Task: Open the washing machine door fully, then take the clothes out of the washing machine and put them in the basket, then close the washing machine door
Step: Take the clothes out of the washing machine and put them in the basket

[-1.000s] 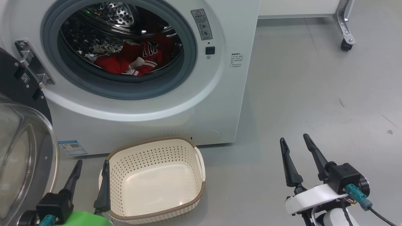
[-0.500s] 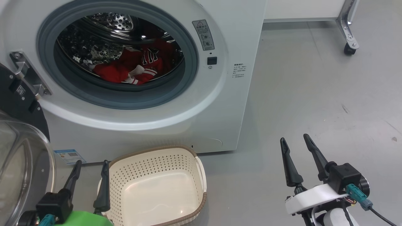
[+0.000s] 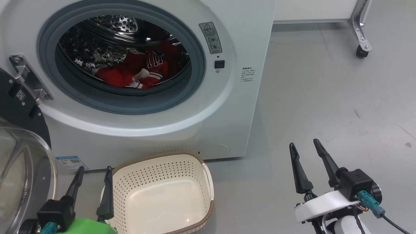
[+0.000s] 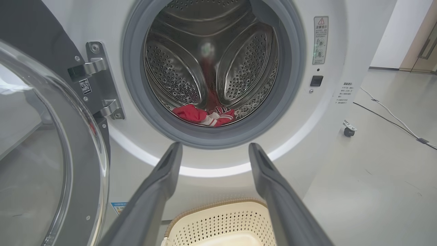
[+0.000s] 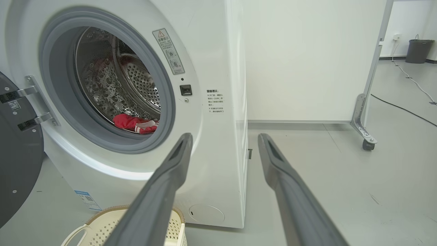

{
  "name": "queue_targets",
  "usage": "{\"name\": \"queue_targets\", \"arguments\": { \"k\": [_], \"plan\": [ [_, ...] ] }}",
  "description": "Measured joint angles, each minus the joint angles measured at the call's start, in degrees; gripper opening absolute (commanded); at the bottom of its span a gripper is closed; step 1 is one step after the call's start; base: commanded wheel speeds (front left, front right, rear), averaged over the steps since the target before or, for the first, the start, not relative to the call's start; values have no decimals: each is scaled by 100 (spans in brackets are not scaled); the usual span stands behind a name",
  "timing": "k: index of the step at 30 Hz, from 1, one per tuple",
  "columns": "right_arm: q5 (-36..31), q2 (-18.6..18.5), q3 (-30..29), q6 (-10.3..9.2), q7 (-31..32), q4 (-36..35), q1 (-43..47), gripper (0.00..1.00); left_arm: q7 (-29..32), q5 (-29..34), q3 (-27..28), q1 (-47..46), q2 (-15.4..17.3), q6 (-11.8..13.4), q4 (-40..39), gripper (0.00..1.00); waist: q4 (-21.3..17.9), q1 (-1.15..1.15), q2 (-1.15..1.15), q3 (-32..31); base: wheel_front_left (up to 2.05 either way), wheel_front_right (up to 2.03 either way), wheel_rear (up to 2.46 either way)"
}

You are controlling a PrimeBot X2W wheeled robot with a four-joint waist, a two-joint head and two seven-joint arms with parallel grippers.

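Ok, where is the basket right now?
In the head view the basket sits empty on the floor at lower centre-left, in front of the washing machine, beside the left pincer.

I see the big white front-loading washing machine (image 3: 243, 32) with its grey rubber seal (image 3: 130, 105) and hole-dotted steel drum (image 3: 113, 22), the red clothes with white striped trim (image 3: 120, 73), the glossy black round door (image 3: 16, 110), and the cream hole-patterned plastic basket (image 3: 152, 169) rimmed in woven-look brown.
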Motion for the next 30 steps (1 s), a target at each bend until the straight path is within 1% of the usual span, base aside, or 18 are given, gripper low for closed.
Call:
{"name": "queue_targets", "arguments": {
  "k": [10,15,17,25,30],
  "plan": [
    [0,0,0,-1,0,-8,0,100,56,0,-49,2,0,0,-16,100,-8,0,0,45,0,0,0],
    [0,0,2,-9,0,-116,-5,100,104,-25,-124,-14,-38,-2,-49,100,-6,0,0,190,0,0,0],
    [0,0,9,-46,0,-166,-21,100,105,-76,-160,-73,-78,-14,-38,100,-6,0,0,275,0,0,0],
    [-12,0,147,-51,0,-342,-231,100,258,-133,-314,-740,-102,-138,247,100,-31,0,0,758,0,0,0],
    [-11,-2,225,-94,0,-464,-388,100,523,-140,-369,-1296,-76,-237,594,100,-97,0,0,1126,0,0,0]
  ]
}}
